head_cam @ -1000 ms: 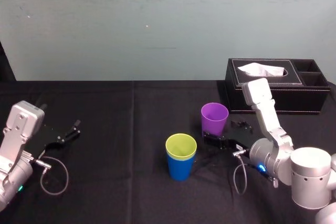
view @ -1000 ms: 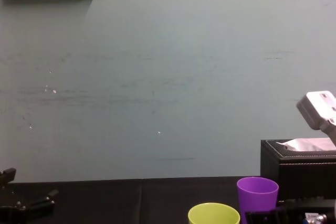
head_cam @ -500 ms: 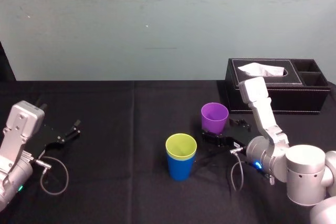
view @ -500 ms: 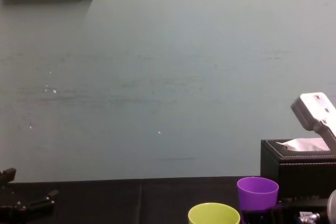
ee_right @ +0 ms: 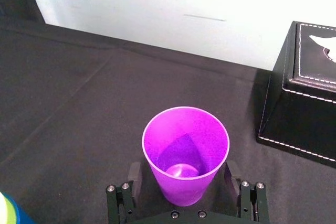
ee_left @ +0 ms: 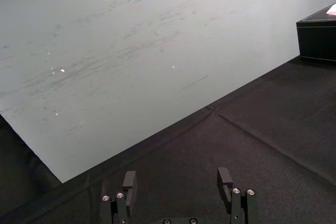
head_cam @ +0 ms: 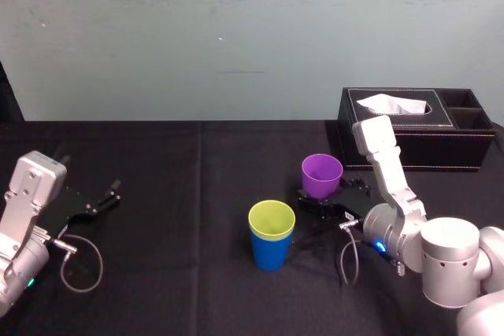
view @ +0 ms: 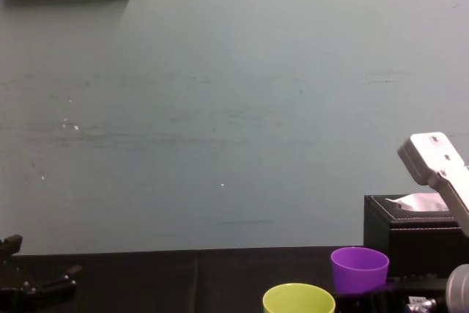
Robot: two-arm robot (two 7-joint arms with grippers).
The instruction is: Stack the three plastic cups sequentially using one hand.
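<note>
A purple cup (head_cam: 322, 175) stands upright on the black table, just in front of the tissue box. My right gripper (head_cam: 327, 193) is low at the cup's base, open. In the right wrist view the purple cup (ee_right: 185, 150) sits between the two fingers (ee_right: 132, 173), with a small gap on each side. Left of it and nearer to me, a yellow-green cup (head_cam: 272, 218) sits nested inside a blue cup (head_cam: 272, 253). My left gripper (head_cam: 106, 194) rests parked at the table's far left, and in the left wrist view the left gripper (ee_left: 177, 179) is open and empty.
A black leather tissue box (head_cam: 417, 127) stands at the back right, close behind the purple cup. A loose cable (head_cam: 79, 265) loops by the left arm. A pale wall rises behind the table's far edge.
My right arm has pushed the gripper forward and left, so its fingers now lie either side of the purple cup's base. The cups and the left arm have not moved.
</note>
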